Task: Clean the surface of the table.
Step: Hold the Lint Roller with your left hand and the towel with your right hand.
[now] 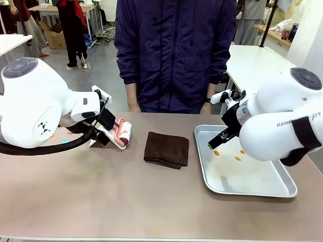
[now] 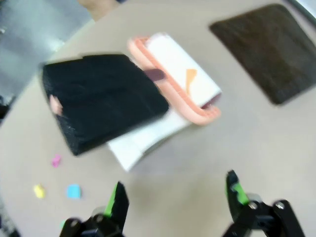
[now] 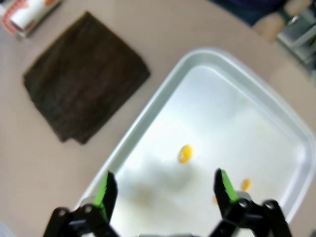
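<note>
The table (image 1: 101,191) has a matte brownish top. A folded dark brown cloth (image 1: 166,149) lies at its middle. Left of the cloth lies a lint roller (image 1: 122,132) with a white roll and a salmon-pink frame, beside a black block (image 2: 103,98) on a white base. My left gripper (image 2: 177,197) hovers open just short of them, holding nothing. My right gripper (image 1: 218,140) hangs open and empty over the far left part of the silver tray (image 1: 252,189). In the right wrist view that gripper (image 3: 165,190) is above a few orange bits (image 3: 185,154).
Small pink (image 2: 57,160), yellow (image 2: 38,190) and blue (image 2: 73,191) scraps lie on the tabletop near my left gripper. A person in a dark jacket (image 1: 174,50) stands at the far edge with hands (image 1: 133,107) down. A white table (image 1: 257,63) stands behind on the right.
</note>
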